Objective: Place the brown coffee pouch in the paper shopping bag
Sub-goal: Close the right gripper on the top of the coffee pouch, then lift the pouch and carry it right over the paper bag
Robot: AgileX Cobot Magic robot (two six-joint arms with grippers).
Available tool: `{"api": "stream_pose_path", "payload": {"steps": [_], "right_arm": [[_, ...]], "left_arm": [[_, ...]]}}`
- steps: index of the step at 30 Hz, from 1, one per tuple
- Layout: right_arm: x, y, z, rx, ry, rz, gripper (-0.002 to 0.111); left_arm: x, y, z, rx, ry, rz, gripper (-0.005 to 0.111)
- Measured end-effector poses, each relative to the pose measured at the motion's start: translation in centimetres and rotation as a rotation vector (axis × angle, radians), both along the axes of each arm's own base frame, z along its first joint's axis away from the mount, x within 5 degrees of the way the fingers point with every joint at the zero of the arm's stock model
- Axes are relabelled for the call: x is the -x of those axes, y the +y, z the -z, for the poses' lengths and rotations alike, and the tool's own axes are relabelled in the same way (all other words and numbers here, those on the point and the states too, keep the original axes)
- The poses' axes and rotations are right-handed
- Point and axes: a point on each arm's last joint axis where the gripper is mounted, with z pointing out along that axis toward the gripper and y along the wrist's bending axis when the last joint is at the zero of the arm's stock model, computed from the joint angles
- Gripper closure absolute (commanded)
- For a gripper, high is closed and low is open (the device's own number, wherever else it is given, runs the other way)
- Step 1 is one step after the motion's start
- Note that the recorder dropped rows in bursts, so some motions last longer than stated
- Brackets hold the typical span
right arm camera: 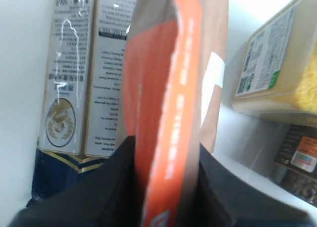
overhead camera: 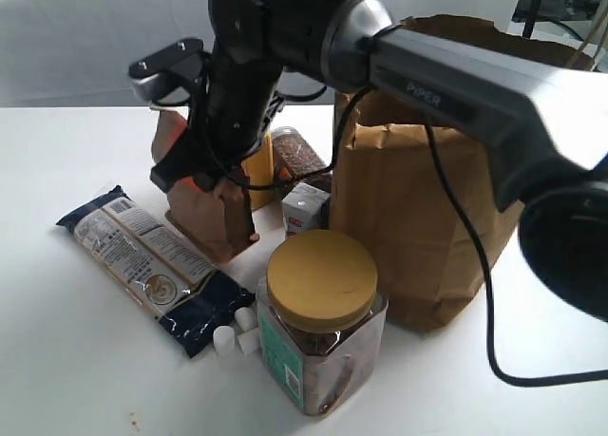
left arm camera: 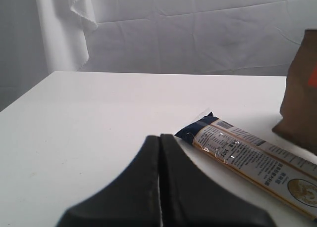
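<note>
Jar (overhead camera: 321, 322), right hand (right arm camera: 166, 187) gripping coffee pouch (right arm camera: 168, 78)

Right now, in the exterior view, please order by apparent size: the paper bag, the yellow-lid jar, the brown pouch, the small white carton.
Paper shopping bag
Yellow-lid jar, nearest the camera, which may enlarge it
Brown coffee pouch, partly hidden by the right gripper
White carton

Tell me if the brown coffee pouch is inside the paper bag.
Out. The brown coffee pouch is outside the paper shopping bag, clamped in the right gripper.
</note>
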Motion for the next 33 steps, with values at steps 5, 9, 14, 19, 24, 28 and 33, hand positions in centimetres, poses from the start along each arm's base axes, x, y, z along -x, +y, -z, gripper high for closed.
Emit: {"api": "stream_pose_path", "payload": {"steps": [5, 9, 14, 19, 24, 28, 33], "right_arm": [[0.8, -1.2, -5.6, -0.110, -0.055, 0.001, 0.108], [1.9, -2.2, -9.2, -0.193, -0.060, -0.008, 0.108], [3.3, -3.9, -13.3, -0.269, -0.073, -0.026, 0.108], [4.6, -6.2, -16.8, -0.294, -0.110, -0.034, 0.108], [5.5, -8.7, -19.7, -0.290, -0.175, -0.025, 0.108], [6.0, -10.7, -21.8, -0.281, -0.241, 0.015, 0.108], [6.0, -13.0, -23.9, -0.280, -0.346, 0.111, 0.108]], "left_arm": [[0.0, 0.0, 0.0, 0.000, 0.000, 0.000, 0.107], [0.0, 0.0, 0.0, 0.000, 0.000, 0.000, 0.107], [0.0, 0.0, 0.0, 0.000, 0.000, 0.000, 0.107], [0.0, 0.0, 0.0, 0.000, 0.000, 0.000, 0.107], [0.0, 0.0, 0.0, 0.000, 0.000, 0.000, 0.107], [0.0, 0.0, 0.0, 0.000, 0.000, 0.000, 0.107], [0.0, 0.0, 0.0, 0.000, 0.000, 0.000, 0.107]]}}
